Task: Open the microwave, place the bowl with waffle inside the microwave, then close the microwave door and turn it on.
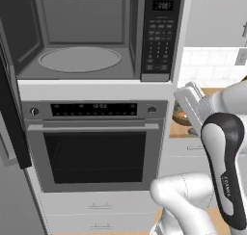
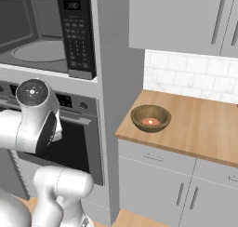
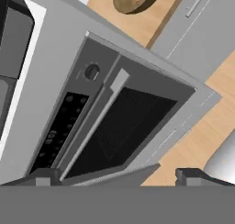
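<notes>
Brown wood is the material of the bowl (image 2: 150,118), which stands on the wooden counter (image 2: 204,123) near its left front corner, just right of the tall cabinet column. Inside the bowl lies one reddish-orange piece, the waffle (image 2: 150,122), low at the bottom. The microwave (image 1: 96,34) sits high in the column, above the oven (image 1: 94,145). Its door (image 1: 10,118) is swung open to the left, and the grey cavity holds only the round glass turntable (image 1: 79,59); the keypad panel (image 1: 160,36) is at its right. The gripper (image 3: 114,176) has its fingers spread wide and grasps nothing; in the hand view it looks at the oven front, well apart from the bowl.
</notes>
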